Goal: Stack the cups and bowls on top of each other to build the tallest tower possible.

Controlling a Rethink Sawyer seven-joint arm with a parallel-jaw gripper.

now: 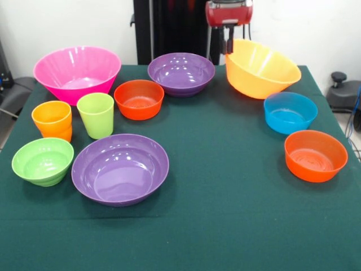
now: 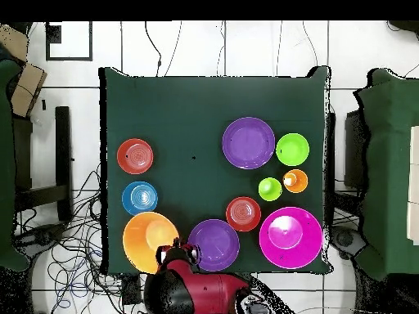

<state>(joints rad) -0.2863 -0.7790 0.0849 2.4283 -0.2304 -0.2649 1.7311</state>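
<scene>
On the green cloth of the table (image 1: 225, 226), going left to right in the front view: the small lime-green bowl (image 1: 43, 161) at the near left, the orange cup (image 1: 52, 120) and lime green cup (image 1: 96, 114) side by side behind it, the large pink bowl (image 1: 77, 73) at the back. A wide purple bowl (image 1: 120, 169) sits just beside the lime-green bowl; a red-orange bowl (image 1: 139, 99) and the second purple bowl (image 1: 181, 73) lie farther back. Right of them the yellow-orange bowl (image 1: 260, 69) is tilted, its left rim held in the gripper (image 1: 229, 46), whose fingers pinch that rim. The blue bowl (image 1: 290, 112) and another red-orange bowl (image 1: 315, 155) stand apart at the right. Nothing is stacked. Both views show some of the white tiled floor (image 2: 196, 49) and cables around the table
</scene>
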